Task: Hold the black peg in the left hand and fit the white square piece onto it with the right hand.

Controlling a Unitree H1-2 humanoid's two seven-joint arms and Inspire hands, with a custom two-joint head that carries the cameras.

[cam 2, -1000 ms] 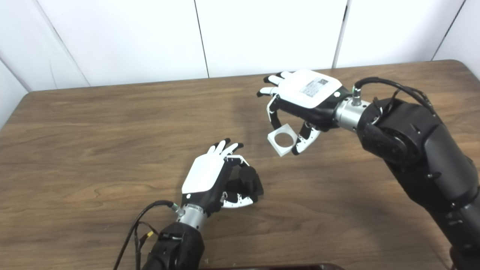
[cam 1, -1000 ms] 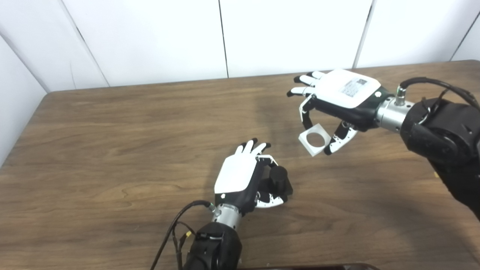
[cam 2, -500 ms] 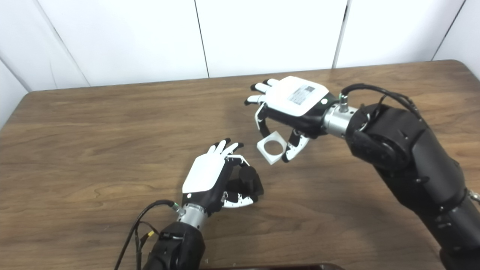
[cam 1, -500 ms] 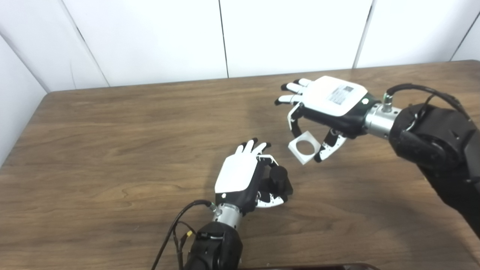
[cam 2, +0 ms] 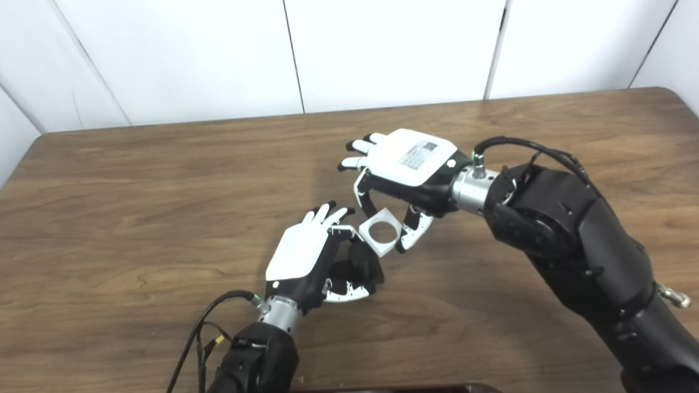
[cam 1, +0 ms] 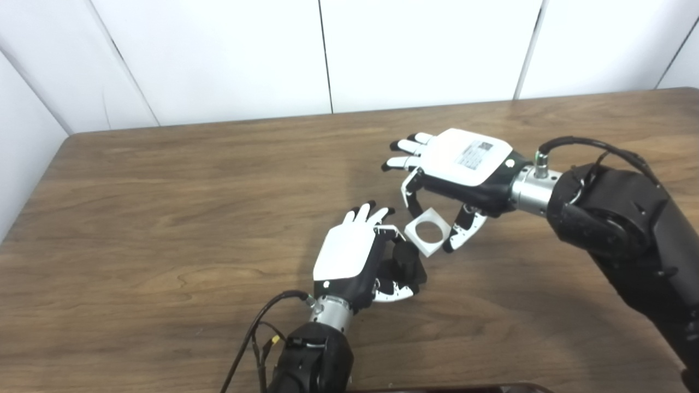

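My left hand [cam 1: 352, 256] is near the middle of the wooden table [cam 1: 164, 218], shut on the black peg [cam 1: 407, 259], a black round post on a dark base held upright. My right hand [cam 1: 458, 174] is shut on the white square piece [cam 1: 427, 231], a flat white square with a round hole. It holds the piece in the air between a finger and the thumb, just above and to the right of the peg's top. The piece's lower left corner overlaps the peg's top in both views. I cannot tell whether they touch.
Black cables [cam 1: 256, 327] run from my left wrist toward the table's near edge. A white panelled wall [cam 1: 327, 54] stands behind the table's far edge. The table's left edge [cam 1: 33, 191] is in view.
My right hand has carried the white square piece down and to the left, from well right of the peg to just above it. My left hand and the peg have stayed in place.
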